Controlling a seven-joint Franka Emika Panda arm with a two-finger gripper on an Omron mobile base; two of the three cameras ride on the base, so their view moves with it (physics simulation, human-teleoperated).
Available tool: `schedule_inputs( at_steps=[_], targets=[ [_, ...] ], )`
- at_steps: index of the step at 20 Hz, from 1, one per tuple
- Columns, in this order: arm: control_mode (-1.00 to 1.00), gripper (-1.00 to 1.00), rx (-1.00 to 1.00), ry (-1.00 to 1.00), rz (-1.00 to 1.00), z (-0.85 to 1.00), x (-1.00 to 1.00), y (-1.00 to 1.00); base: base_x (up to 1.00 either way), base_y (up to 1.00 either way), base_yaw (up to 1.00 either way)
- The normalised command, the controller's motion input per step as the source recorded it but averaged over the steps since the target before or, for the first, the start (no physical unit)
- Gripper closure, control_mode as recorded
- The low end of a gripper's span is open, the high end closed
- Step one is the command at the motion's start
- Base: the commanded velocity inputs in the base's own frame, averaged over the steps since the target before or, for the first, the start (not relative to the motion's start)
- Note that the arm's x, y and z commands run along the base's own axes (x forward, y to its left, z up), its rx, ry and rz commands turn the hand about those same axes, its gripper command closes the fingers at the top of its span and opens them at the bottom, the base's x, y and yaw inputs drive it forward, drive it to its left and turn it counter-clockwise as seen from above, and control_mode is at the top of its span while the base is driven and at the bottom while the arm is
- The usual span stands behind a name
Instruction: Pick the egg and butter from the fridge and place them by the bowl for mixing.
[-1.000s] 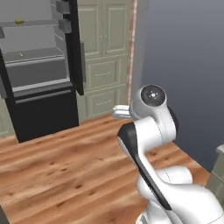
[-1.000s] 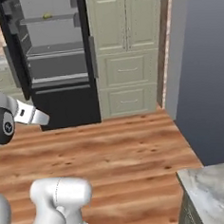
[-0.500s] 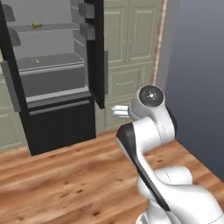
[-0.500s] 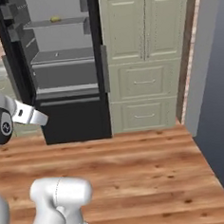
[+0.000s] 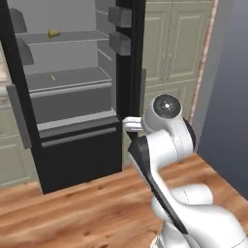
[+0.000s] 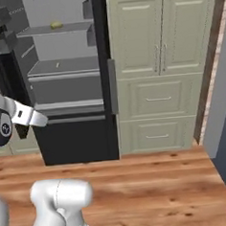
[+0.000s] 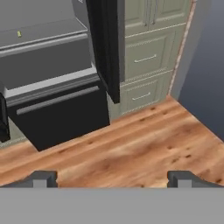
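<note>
Wood floor fronts the open fridge [image 5: 72,160] — butter [image 5: 53,77] at mid-left, a light, soft, slippery stick, best pinched across its sides; gripper [image 7: 111,178] jaws wide, empty.

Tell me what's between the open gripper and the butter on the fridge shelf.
In the hand view, bare wood floor, then the fridge's dark bottom drawer front and grey drawer, lie between the open gripper and the butter.
</note>
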Motion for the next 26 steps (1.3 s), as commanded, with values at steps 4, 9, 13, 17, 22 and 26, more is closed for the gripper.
schedule_inputs(
  at_steps=[4, 9, 13, 17, 22, 26],
  targets=[
    [1.00, -1.00, 0.00, 0.00, 0.00, 0.00, 0.00, 0.00, 1.00, 0.17, 0.02],
    [1.00, -1.00, 0.00, 0.00, 0.00, 0.00, 0.00, 0.00, 1.00, 0.22, 0.00],
    [1.00, -1.00, 0.00, 0.00, 0.00, 0.00, 0.00, 0.00, 1.00, 0.61, -0.01],
    [1.00, -1.00, 0.00, 0.00, 0.00, 0.00, 0.00, 0.00, 1.00, 0.79, -0.17],
    [1.00, -1.00, 0.00, 0.00, 0.00, 0.00, 0.00, 0.00, 0.99, 0.10, -0.18],
    [1.00, -1.00, 0.00, 0.00, 0.00, 0.00, 0.00, 0.00, 0.95, 0.34, -0.10]
  ],
)
